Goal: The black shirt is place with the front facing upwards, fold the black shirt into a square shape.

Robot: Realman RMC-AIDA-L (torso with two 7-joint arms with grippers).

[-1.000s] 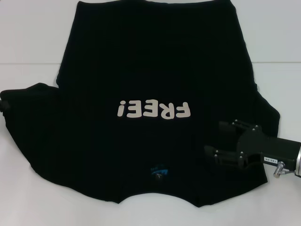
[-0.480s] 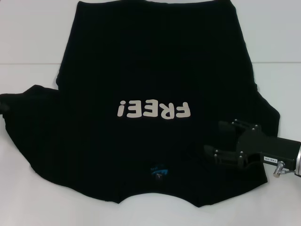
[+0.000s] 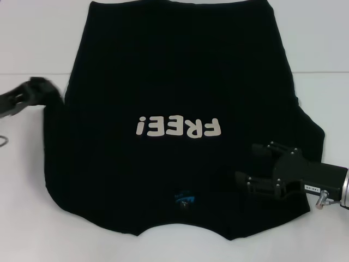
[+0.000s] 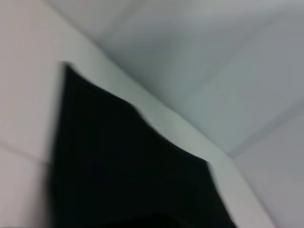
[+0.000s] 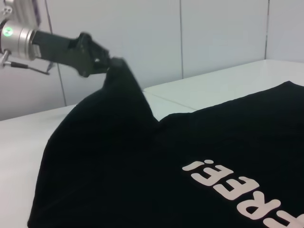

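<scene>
Left gripper [image 5: 107,61] pinches black shirt [image 3: 174,82] sleeve aloft | right gripper [image 3: 248,166] over shirt

A lab-like test space: bare white table [image 3: 32,43] and plain panelled wall [image 5: 223,33].

Three cameras: one overhead, two riding the wrists.

The head camera looks steeply down from the robot's side onto the black shirt [image 3: 174,98] spread across the desk [image 3: 32,43]. The left wrist camera sits very close to cloth. The right wrist camera looks low across the shirt toward the left gripper [image 5: 102,61], sharing the lettering with the head view.
</scene>
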